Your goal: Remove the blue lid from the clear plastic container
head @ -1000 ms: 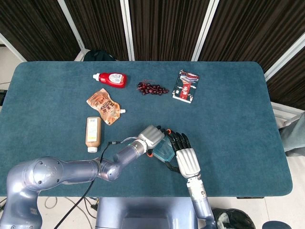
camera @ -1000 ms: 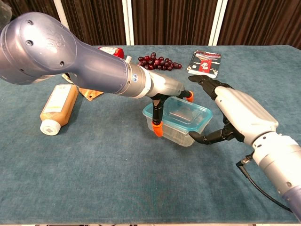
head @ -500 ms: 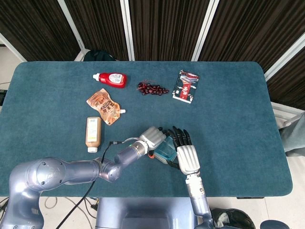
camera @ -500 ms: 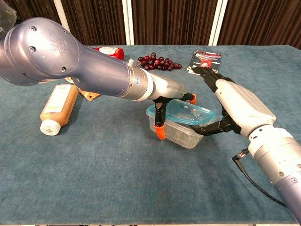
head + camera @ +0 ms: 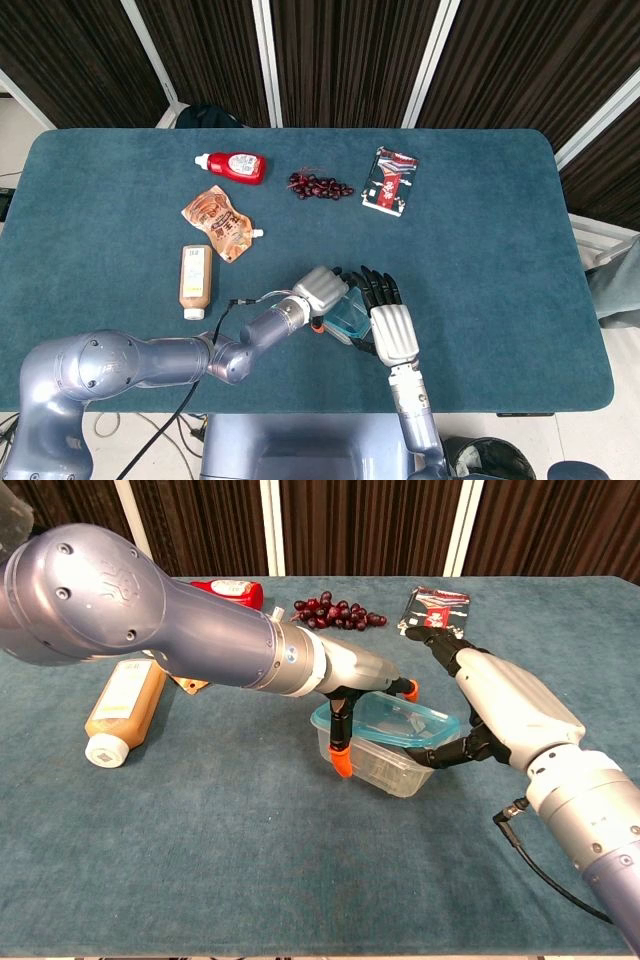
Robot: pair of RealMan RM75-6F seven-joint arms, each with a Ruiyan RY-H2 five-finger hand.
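The clear plastic container (image 5: pixel 385 765) with its blue lid (image 5: pixel 395 720) sits near the table's front middle, its left end tipped up a little; it also shows as the container (image 5: pixel 345 315) in the head view. My left hand (image 5: pixel 318 288) grips its left end, with orange fingertips (image 5: pixel 340 755) on the near corner and one at the far rim. My right hand (image 5: pixel 500 715) cups the right end. Its thumb presses the near wall under the lid's rim and its fingers reach over the far side. The lid's right end is lifted off the container, its left end still on.
A brown bottle (image 5: pixel 195 280) and a brown pouch (image 5: pixel 222 222) lie left of the hands. A red ketchup bottle (image 5: pixel 232 166), dark grapes (image 5: pixel 320 186) and a red-and-white packet (image 5: pixel 390 180) lie along the far side. The table's front edge (image 5: pixel 500 405) is close behind my hands.
My right hand has moved in against the container's right end and its thumb now touches the wall. The container has shifted slightly and tilted between both hands.
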